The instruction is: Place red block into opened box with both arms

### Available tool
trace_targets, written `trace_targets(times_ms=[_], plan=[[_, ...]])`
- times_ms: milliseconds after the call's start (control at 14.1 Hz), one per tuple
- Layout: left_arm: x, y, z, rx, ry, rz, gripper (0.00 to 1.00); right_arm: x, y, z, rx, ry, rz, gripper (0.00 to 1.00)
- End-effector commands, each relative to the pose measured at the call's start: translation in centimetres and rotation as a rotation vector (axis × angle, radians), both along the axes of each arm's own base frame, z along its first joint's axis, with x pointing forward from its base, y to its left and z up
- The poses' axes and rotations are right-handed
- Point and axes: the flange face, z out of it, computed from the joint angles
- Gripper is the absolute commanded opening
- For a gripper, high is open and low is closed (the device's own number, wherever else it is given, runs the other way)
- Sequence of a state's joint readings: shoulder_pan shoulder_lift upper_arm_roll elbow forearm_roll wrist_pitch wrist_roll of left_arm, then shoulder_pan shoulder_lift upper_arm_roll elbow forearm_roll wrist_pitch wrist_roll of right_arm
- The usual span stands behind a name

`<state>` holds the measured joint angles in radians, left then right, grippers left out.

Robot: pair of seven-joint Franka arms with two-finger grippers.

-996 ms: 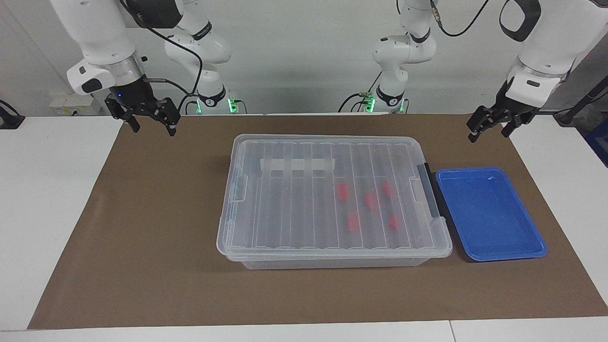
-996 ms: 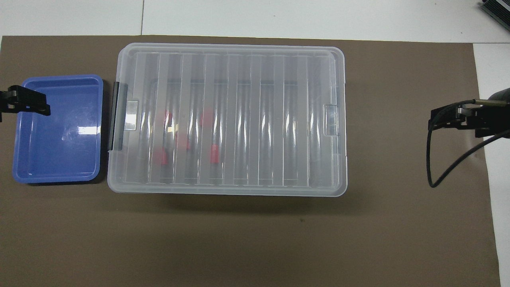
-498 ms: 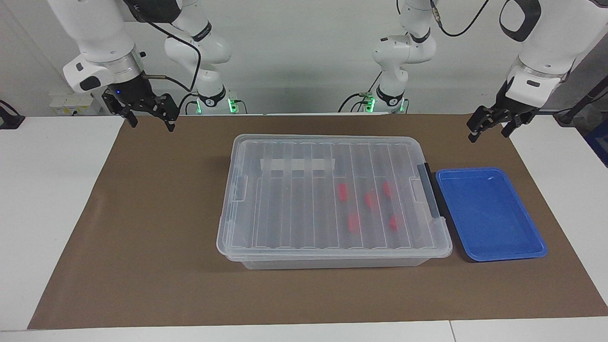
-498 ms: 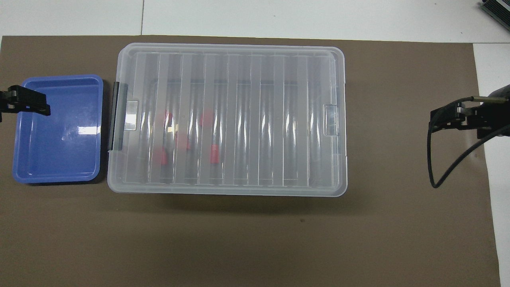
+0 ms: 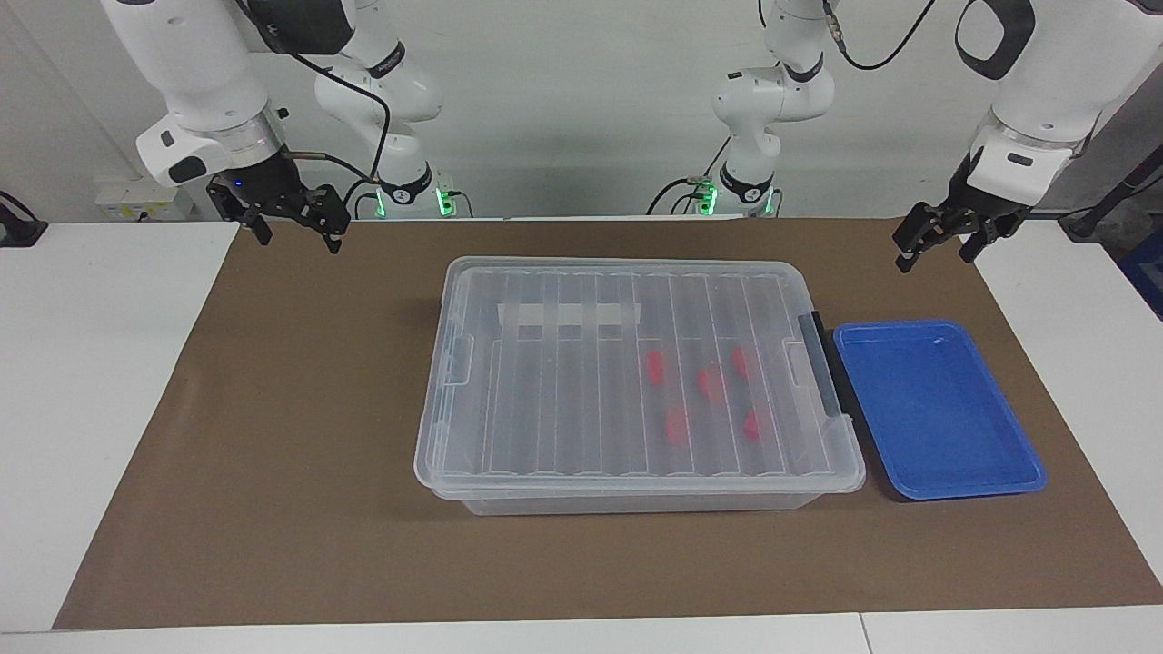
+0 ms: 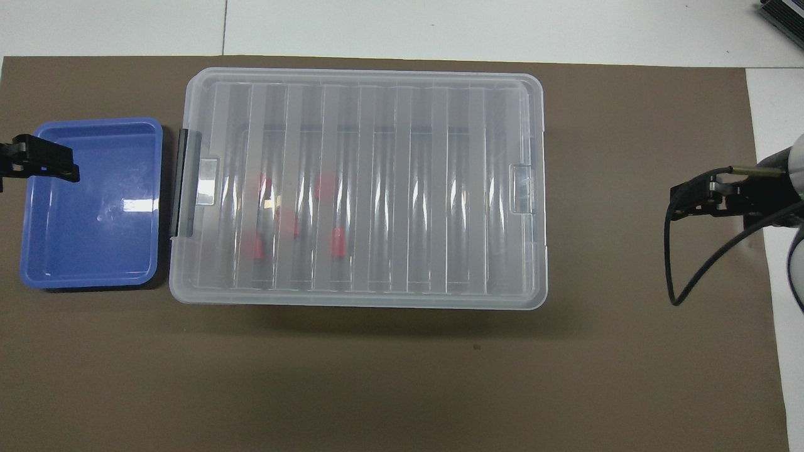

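The box (image 5: 636,381) is a clear bin in the middle of the brown mat, and its ribbed lid (image 6: 364,188) lies flat on top of it. Several red blocks (image 5: 710,381) lie inside it under the lid, toward the left arm's end; they show through the ribs. My right gripper (image 5: 299,242) hangs open and empty over the mat at the right arm's end, apart from the box. Over the mat's corner by the blue tray, my left gripper (image 5: 934,261) is open and empty. From overhead, the left gripper (image 6: 39,169) overlaps the tray's edge and the right gripper (image 6: 691,204) is at the mat's edge.
A shallow blue tray (image 5: 936,409) with nothing in it sits beside the box's black handle (image 5: 822,363) at the left arm's end. The brown mat (image 5: 300,436) covers the white table, with bare mat around the box.
My right gripper has shifted slightly. The left gripper, the box and the blocks have not moved.
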<state>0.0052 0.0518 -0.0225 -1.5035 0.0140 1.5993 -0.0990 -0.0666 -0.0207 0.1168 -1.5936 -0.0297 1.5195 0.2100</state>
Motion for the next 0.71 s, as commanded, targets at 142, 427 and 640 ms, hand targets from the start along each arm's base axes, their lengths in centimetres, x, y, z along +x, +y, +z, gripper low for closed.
trace_targets(times_ms=[142,427,640], plan=[[-0.67,0.18,0.12,0.018,-0.016,-0.008,1.0,-1.26,0.13,-0.24,-0.024,-0.034,-0.022,1.0],[-0.67,0.18,0.12,0.018,-0.016,-0.008,1.0,-1.26,-0.1,-0.18,-0.015,-0.033,-0.019,1.0],[-0.67,0.18,0.05,0.018,-0.014,-0.008,1.0,-1.21,-0.31,-0.27,-0.012,-0.031,-0.021,1.0]])
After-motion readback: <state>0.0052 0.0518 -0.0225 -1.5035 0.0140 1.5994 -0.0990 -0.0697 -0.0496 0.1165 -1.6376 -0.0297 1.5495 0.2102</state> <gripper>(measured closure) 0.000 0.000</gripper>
